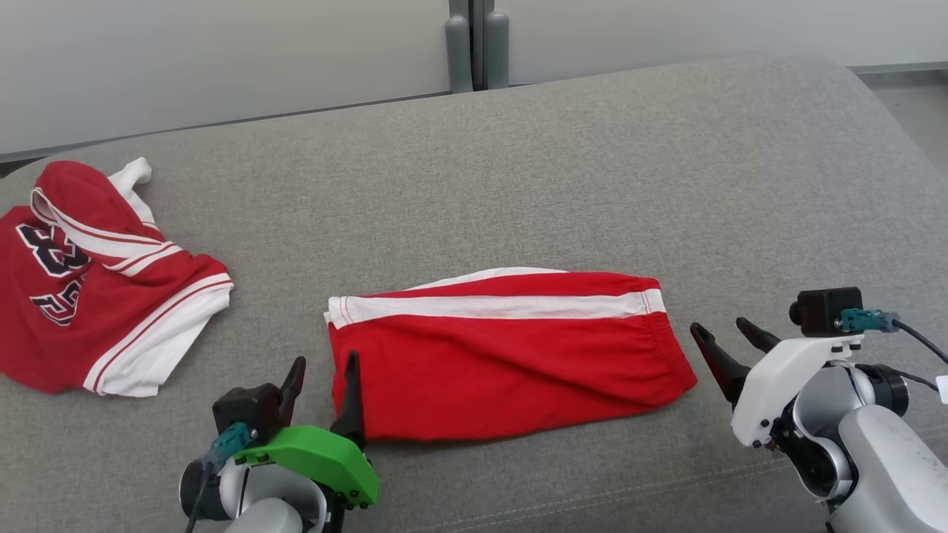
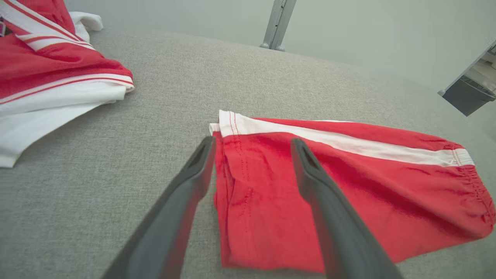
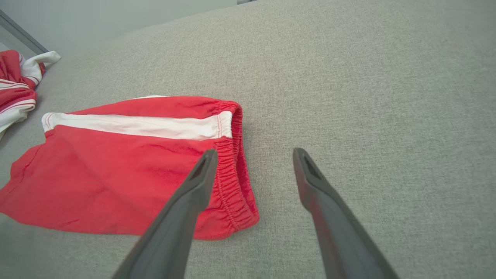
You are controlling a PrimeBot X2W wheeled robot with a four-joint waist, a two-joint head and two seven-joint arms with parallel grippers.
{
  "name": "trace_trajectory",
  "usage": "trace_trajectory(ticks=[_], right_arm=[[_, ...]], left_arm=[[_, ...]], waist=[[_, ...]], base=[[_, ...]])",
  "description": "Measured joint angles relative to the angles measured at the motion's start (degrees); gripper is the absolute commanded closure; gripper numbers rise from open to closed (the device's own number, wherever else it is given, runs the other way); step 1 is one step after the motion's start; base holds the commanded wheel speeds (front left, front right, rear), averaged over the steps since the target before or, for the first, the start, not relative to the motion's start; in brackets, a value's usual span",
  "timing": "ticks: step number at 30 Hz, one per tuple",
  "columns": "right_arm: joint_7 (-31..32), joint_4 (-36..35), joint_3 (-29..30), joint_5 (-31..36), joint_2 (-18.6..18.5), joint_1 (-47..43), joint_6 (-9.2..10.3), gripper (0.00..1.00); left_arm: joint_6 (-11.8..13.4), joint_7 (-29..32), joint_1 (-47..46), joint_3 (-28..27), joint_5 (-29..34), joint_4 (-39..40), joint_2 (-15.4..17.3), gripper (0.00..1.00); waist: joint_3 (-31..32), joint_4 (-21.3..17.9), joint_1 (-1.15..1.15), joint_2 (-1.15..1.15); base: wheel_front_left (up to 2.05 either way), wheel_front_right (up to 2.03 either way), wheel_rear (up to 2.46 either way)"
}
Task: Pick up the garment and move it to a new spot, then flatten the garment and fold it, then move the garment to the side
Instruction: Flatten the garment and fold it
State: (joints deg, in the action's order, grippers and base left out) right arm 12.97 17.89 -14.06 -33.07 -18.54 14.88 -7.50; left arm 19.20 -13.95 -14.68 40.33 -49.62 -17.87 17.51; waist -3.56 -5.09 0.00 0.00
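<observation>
Left gripper (image 1: pixel 324 374) spread wide, holding nothing; one finger over the hem end of the red shorts (image 1: pixel 511 355), the other just off the cloth. Crumpled red jersey (image 1: pixel 96 296) lies well apart at the far left of the grey cushion (image 1: pixel 592 163). Shorts lie mid-cushion, flat, doubled lengthwise, white stripe along the far edge. Right gripper (image 1: pixel 718 329) also spread, empty, just beside the waistband end, not touching. Judgement: relocating, flattening and one fold look done. Perhaps a further fold is left, then the move to the side.
</observation>
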Motion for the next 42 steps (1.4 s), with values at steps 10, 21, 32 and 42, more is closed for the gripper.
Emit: trace_trajectory(ticks=[10, 21, 32, 42], right_arm=[[-0.9, 8.1, -2.4, -2.2, 0.9, 3.9, 0.0, 0.0], [0.3, 20.7, -5.3, -6.6, 0.7, 10.3, 0.0, 0.0], [2.8, 24.5, -9.4, -14.1, -0.6, 12.8, 0.01, 0.81], [4.1, 23.8, -9.9, -23.9, -1.6, 14.8, 0.01, 1.0]], left_arm=[[4.4, -0.2, 2.6, -0.1, 3.2, 10.1, 3.5, 0.0], [7.0, 1.4, 2.5, 1.8, 5.7, 15.8, 4.5, 0.0], [7.8, 2.0, 2.4, 2.3, 6.3, 16.8, 4.8, 0.0], [8.0, 2.3, 2.3, 2.7, 6.6, 17.3, 5.2, 0.0]], waist=[[-1.0, 2.7, 0.0, 0.0], [-2.8, 8.0, 0.0, 0.0], [-3.4, 10.9, 0.0, 0.0], [-3.4, 9.9, 0.0, 0.0]], base=[[0.0, 0.0, 0.0], [0.0, 0.0, 0.0], [0.0, 0.0, 0.0], [0.0, 0.0, 0.0]])
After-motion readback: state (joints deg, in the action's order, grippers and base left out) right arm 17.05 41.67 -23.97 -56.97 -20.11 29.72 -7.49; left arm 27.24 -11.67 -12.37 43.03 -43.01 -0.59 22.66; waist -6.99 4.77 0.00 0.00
